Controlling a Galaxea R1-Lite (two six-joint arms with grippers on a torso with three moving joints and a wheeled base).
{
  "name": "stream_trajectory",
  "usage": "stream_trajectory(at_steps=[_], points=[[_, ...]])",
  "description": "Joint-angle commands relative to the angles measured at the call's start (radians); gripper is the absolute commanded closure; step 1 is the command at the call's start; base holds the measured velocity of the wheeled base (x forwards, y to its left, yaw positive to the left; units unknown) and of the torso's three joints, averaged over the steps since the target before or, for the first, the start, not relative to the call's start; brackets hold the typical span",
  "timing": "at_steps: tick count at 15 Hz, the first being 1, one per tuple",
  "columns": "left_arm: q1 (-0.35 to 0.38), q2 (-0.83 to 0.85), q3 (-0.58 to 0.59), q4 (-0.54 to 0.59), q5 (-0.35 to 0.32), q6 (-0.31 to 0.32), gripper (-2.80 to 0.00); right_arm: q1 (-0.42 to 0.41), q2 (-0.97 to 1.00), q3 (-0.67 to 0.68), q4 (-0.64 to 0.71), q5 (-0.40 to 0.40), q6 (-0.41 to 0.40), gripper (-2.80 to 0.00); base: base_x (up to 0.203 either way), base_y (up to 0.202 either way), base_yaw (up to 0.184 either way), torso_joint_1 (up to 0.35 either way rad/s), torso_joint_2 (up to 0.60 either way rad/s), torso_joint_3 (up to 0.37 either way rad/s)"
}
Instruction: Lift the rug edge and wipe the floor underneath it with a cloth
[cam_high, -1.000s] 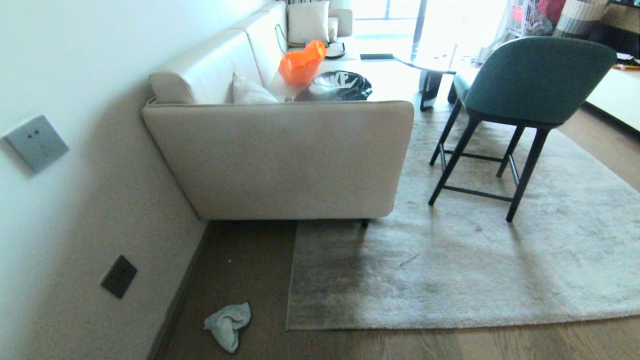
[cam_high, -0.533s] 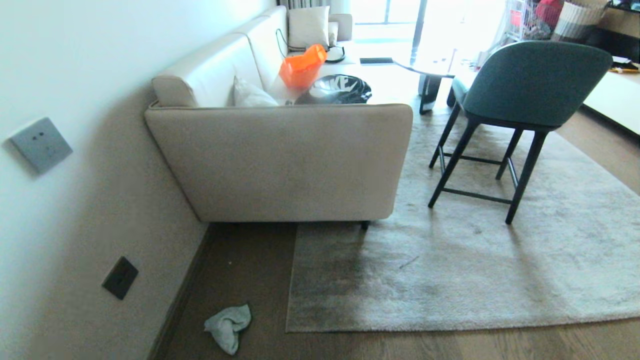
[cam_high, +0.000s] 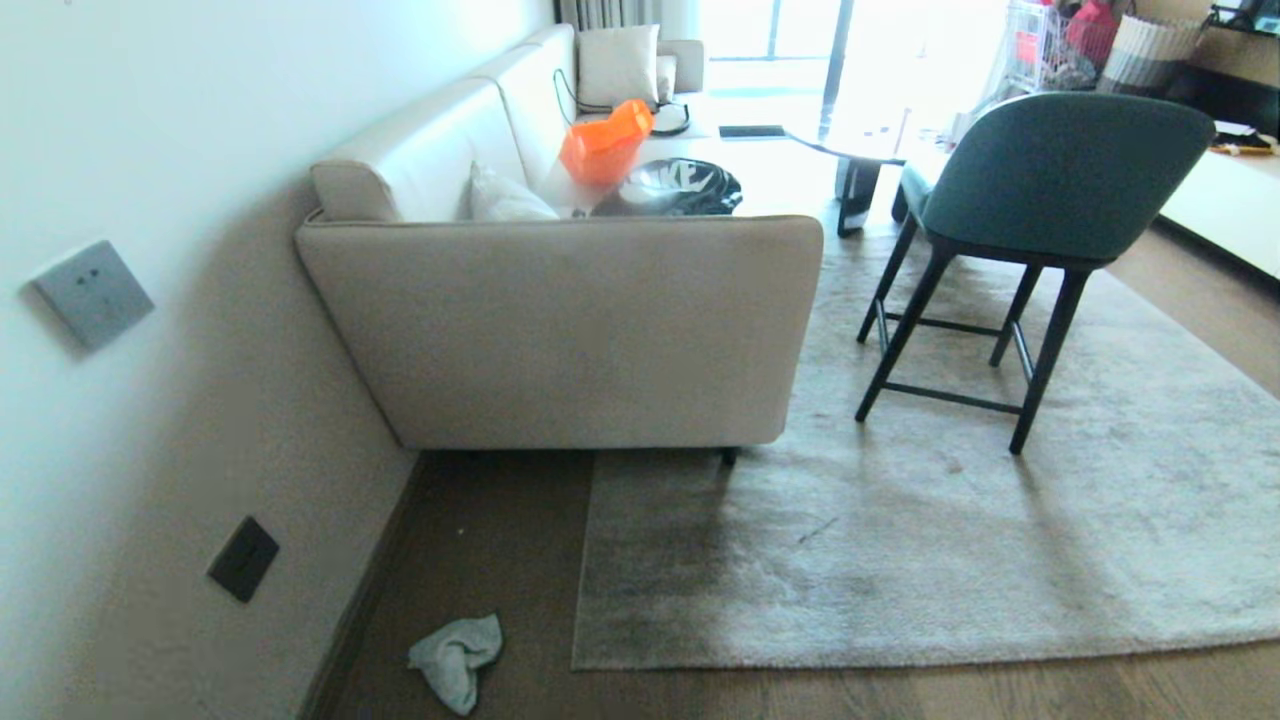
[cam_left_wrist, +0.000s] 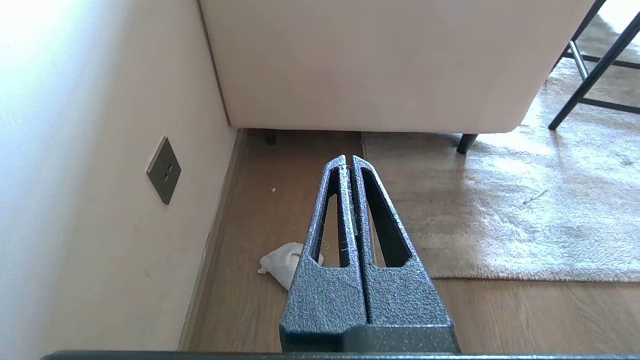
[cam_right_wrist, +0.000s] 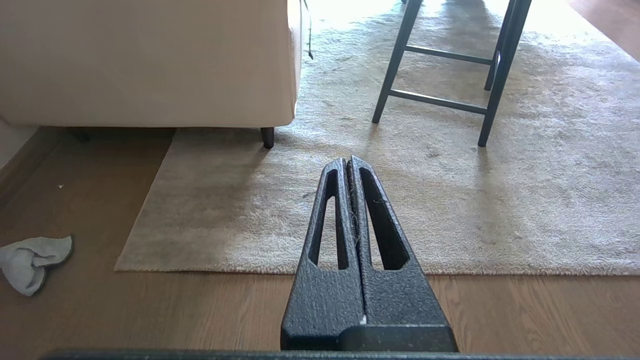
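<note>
Both grippers' jaws pressed together empty, cloth (cam_high: 455, 661) crumpled on floor (cam_high: 480, 540) beside rug edge (cam_high: 577, 600), unmoved, view tilted slightly.

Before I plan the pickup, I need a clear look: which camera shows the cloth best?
The right wrist view: the cloth lies on the floor, unobstructed but cut off by the frame's left edge. The head view shows it whole, near the frame's bottom edge. In the left wrist view the shut left gripper partly hides it.
</note>
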Motion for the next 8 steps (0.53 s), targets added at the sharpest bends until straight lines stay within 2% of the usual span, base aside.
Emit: stream_trajectory(at_steps=[1, 8], points=[[0.0, 0.0, 0.0, -0.001, 0.0, -0.001, 0.0, 0.0, 0.001, 0.0, 0.001, 0.0, 0.0, 0.0, 0.0, 0.0, 0.0, 0.0, 0.0, 0.0], [0.0, 0.0, 0.0, -0.001, 0.0, -0.001, 0.0, 0.0, 0.001, 0.0, 0.001, 0.0, 0.0, 0.0, 0.0, 0.0, 0.0, 0.0, 0.0, 0.0]])
